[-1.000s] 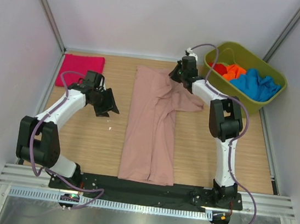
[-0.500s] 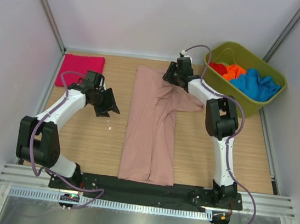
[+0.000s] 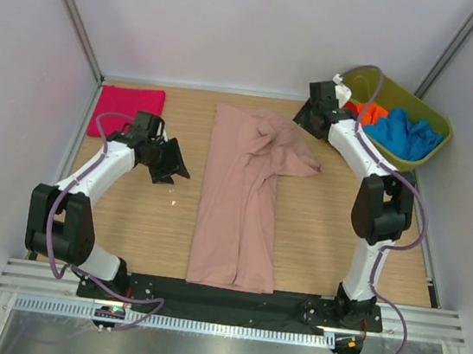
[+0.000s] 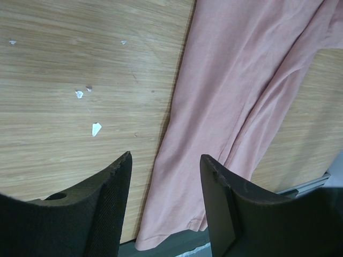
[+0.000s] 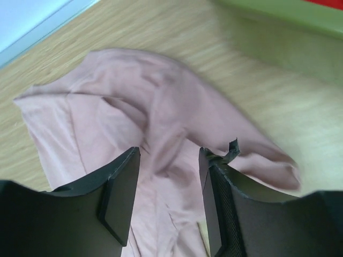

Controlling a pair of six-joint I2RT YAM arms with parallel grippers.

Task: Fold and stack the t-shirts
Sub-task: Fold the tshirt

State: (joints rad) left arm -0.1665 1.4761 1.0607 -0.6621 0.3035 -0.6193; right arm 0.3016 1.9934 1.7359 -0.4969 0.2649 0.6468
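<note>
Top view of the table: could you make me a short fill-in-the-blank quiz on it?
1. The spread-out shirt is ____.
2. The magenta shirt lies ____ at the far left.
3. The blue shirt sits in the ____ tub.
4. The left gripper and right gripper are both ____.
Missing words: pink; folded; green; open.

The black two-finger left end effector (image 3: 171, 165) hovers left of the dusty-pink cloth t-shirt (image 3: 237, 203), jaws apart. The black right end effector (image 3: 307, 119) hangs over its far-right corner, jaws parted.
</note>
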